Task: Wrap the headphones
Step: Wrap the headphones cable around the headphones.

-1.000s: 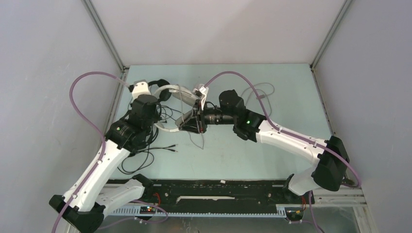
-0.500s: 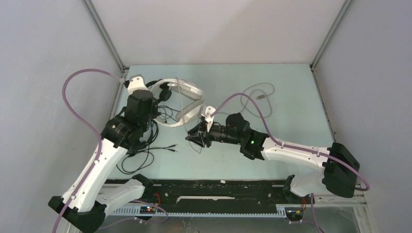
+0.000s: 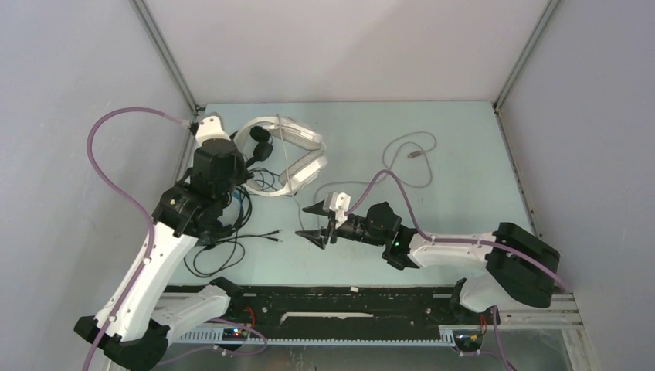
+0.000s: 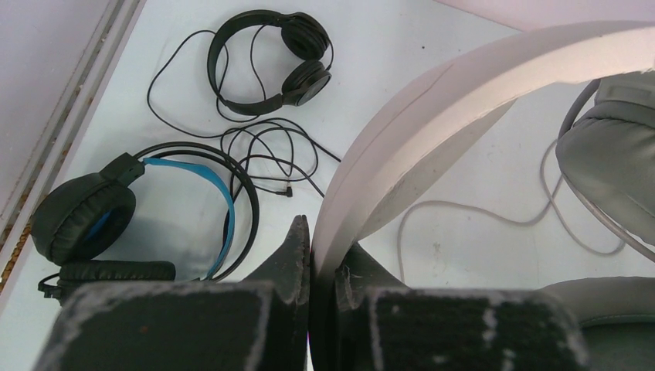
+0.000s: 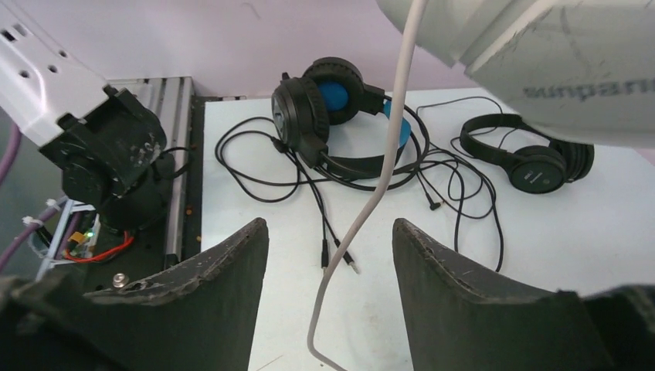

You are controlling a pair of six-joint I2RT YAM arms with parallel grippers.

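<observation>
white arms (image 3: 147,267) with black joints (image 3: 218,166), scuffed black hands (image 5: 328,228) and purple cables (image 3: 89,143).

White/grey headset (image 3: 297,143): off the table, headband pinched in the left gripper (image 4: 320,247), pale cable (image 5: 363,216) hanging slack below it. Slim black headset (image 4: 305,81): flat on the table, cable loose. Bulkier black headset (image 4: 81,220), blue-lined band: flat beside it, black cables tangled between them.

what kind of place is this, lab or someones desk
Most likely a robot lab test cell: a pale table walled by plain grey panels, a left arm and right arm bolted at its near edge, a white headset pinched in the left claw.
</observation>
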